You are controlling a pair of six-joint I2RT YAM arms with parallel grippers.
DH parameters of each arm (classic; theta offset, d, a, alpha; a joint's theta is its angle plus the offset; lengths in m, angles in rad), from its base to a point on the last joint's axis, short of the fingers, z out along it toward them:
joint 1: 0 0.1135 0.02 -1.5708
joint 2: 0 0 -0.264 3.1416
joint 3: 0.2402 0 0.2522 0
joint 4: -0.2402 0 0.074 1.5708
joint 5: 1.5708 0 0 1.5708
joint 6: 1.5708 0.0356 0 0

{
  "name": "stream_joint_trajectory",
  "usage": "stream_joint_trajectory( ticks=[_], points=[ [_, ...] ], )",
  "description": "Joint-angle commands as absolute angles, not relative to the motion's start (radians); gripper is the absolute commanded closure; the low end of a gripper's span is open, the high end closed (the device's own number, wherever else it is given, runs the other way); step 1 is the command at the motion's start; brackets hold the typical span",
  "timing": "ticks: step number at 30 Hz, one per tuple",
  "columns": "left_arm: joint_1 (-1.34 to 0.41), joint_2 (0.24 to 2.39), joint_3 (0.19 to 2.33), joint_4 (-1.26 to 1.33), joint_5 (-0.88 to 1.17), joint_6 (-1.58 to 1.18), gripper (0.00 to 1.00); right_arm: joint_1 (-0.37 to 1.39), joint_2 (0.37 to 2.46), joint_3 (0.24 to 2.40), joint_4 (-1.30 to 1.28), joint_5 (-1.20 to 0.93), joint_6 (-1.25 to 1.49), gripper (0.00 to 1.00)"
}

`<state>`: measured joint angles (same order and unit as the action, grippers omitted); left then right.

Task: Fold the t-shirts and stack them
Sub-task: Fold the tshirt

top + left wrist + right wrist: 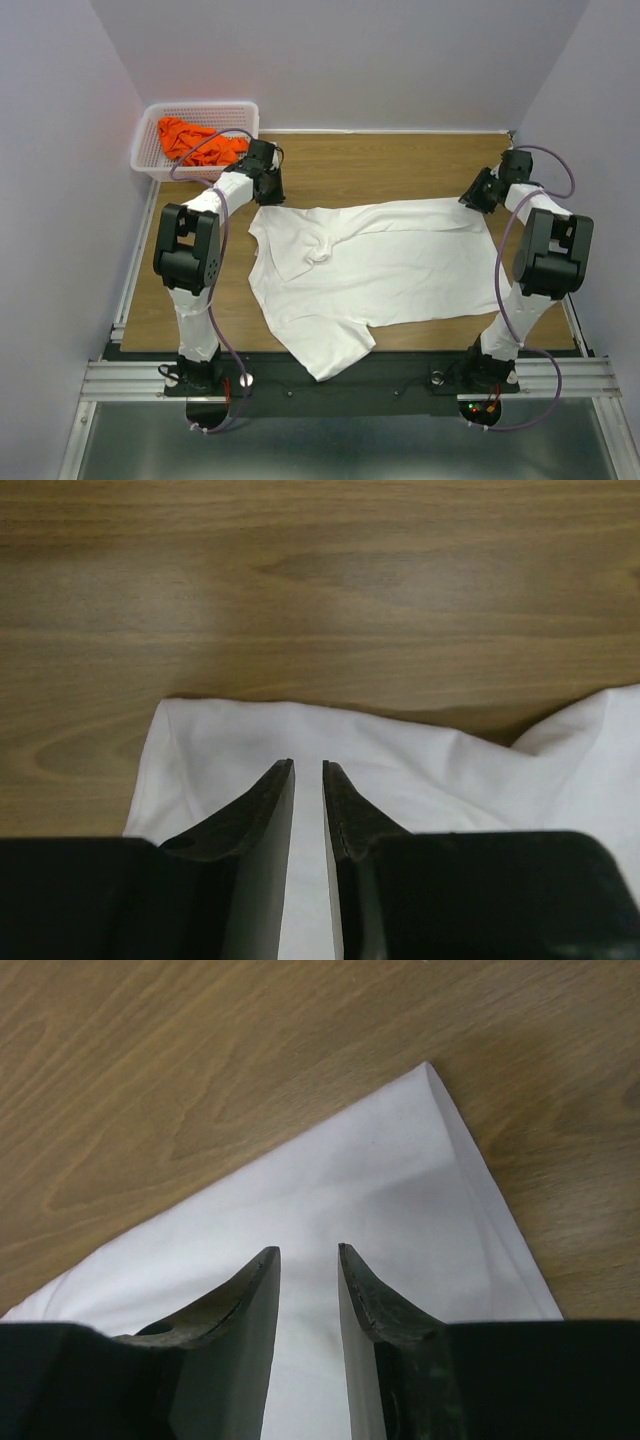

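I see the white t-shirt [380, 265] spread across the middle of the bench [400, 160]. It is mostly flat, with a small bunched ridge of cloth left of its centre. One end droops over the near edge of the bench, between the two arm bases. The orange t-shirt [195, 140] sits crumpled in the white basket [200, 108] at the far left corner, well apart from the white one.

My left fingers [280, 780] are down at the far left corner of the white t-shirt [420, 770]. From the wrist view they point at the cloth just inside its hem, with bare wood beyond. They stand narrowly parted, with a thin slit between the tips. The cloth showing through that slit looks flat, so I see nothing pinched.

My right fingers [265, 1265] are at the far right corner of the white t-shirt [380, 1180]. The pointed corner of the cloth lies just ahead of them and a little to the right. They are spread somewhat wider than the left pair, with smooth white cloth showing in the gap and nothing gripped.

From overhead both arms reach out along the shirt's far edge, one at each end.
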<state>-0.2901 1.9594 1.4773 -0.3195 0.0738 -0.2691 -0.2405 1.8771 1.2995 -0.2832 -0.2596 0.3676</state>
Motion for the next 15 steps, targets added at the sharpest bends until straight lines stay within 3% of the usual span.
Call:
stream_joint_trajectory(
  ticks=[1, 15],
  points=[
    [-0.284, 2.002, 1.551, -0.301, 0.026, -0.293, 0.71, -0.235, 1.911, 1.353, -0.268, -0.256, 0.365, 0.65],
    [-0.199, 2.151, 1.568, -0.307, -0.054, -0.348, 0.75, -0.251, 2.115, 1.505, -0.268, -0.091, 0.348, 0.68]
  ],
)
